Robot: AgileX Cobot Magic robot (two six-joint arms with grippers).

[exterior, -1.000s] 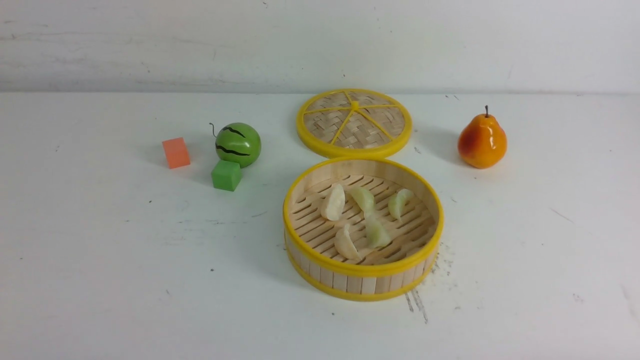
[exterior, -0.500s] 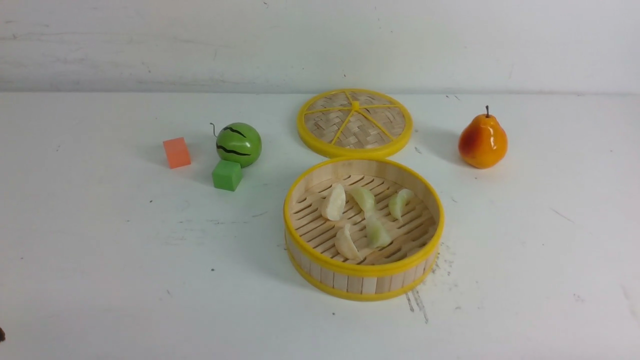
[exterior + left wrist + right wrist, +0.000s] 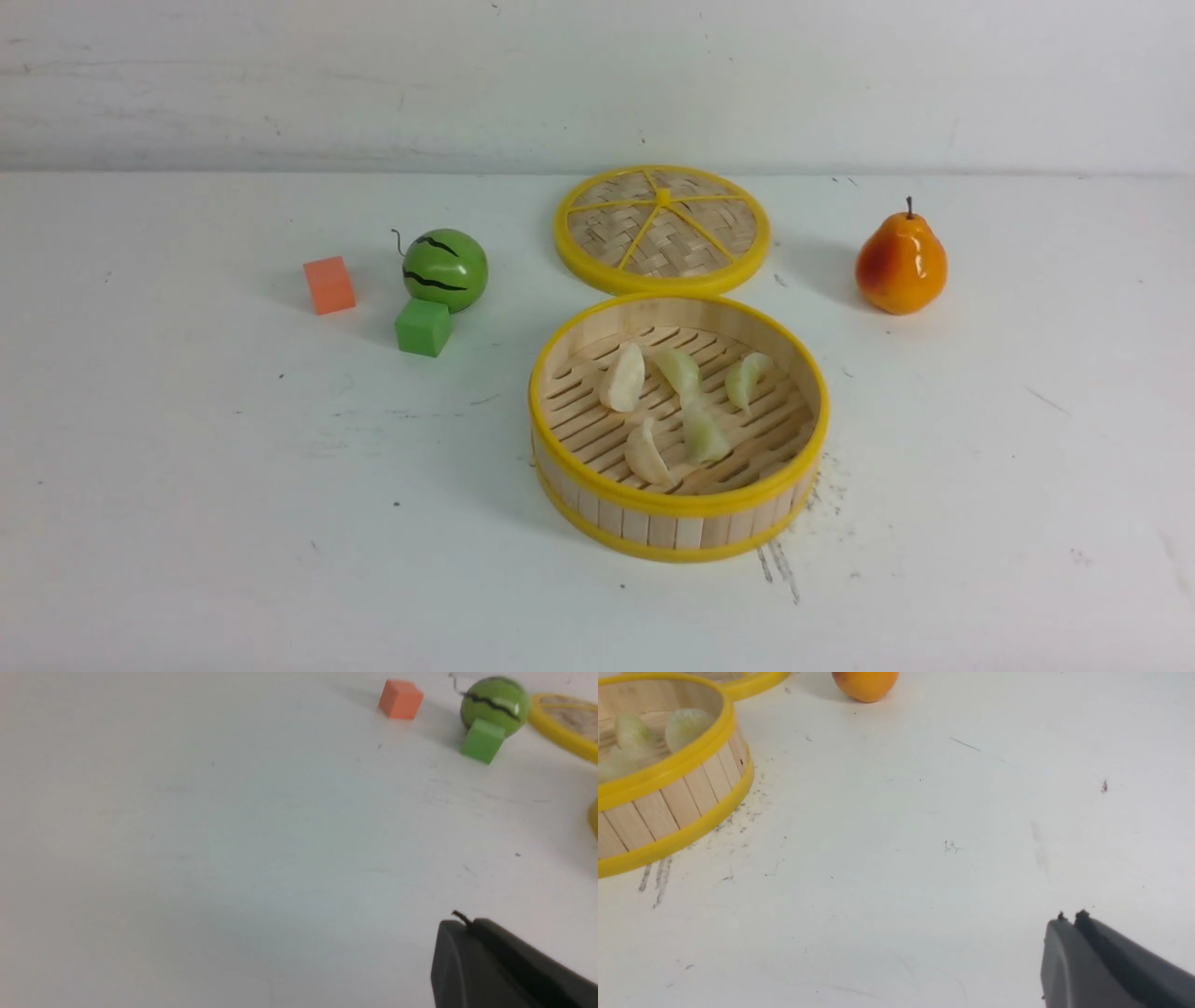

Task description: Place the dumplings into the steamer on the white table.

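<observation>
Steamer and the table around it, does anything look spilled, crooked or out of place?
Nothing stands out. All five dumplings lie inside the steamer, which sits level on the white table; only dark scuff marks beside it.

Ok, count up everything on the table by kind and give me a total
Dumplings: 5
Steamer: 1
Lid: 1
Cubes: 2
Watermelon: 1
Pear: 1
Total: 11

A woven lid [image 3: 662,230], pear [image 3: 900,262], toy watermelon [image 3: 445,269], green cube [image 3: 423,327] and orange cube [image 3: 329,285] stand apart.
</observation>
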